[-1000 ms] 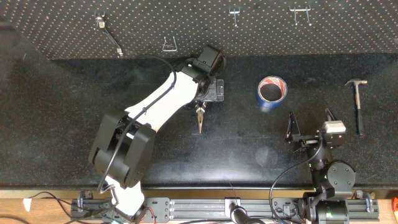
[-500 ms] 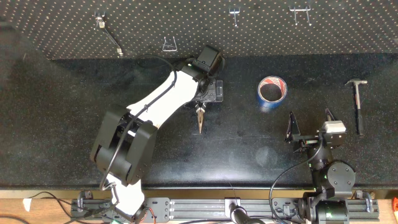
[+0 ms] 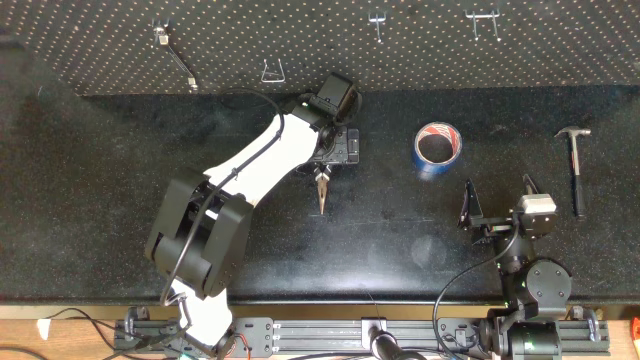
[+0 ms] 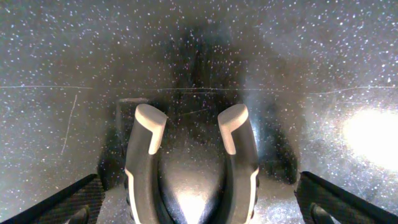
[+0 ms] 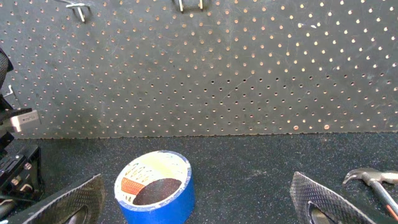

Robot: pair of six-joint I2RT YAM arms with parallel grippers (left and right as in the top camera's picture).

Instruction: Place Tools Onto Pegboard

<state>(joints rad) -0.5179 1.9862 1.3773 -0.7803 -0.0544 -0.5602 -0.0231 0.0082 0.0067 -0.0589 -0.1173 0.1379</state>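
A: The desk (image 3: 120,150) is black and speckled, with a pegboard (image 3: 300,40) standing along its far edge. Bare hooks (image 3: 377,18) stick out of the board. Where are the pliers?

B: The pliers (image 3: 322,188) lie flat near the middle of the desk, toward the far edge, with the nose pointing at the near edge. The left claw (image 4: 199,185) hangs right over the handles (image 4: 236,140). Its fingers are wide apart with one on each outer side, and neither is touching yet.

A: How would they handle?

B: They're probably steel, so stiff and fairly heavy for their size, with most of the weight toward the nose. The handle sleeves look smooth and rounded, and they may be a little slippery. The two handles also pivot, so a squeeze across them should first swing them together and then bite.

A: So where should it take hold?

B: Across both handles, and closer to the joint than to the pale ends, so the nose droops less once lifted. A firm clamp should do no harm, since nothing about them looks fragile.

A: And the right arm?

B: The right claw (image 3: 497,195) sits near the desk's near right corner with its fingers apart, holding nothing. The tape (image 5: 155,186) is ahead of it, and the hammer (image 3: 575,170) lies by the right edge.
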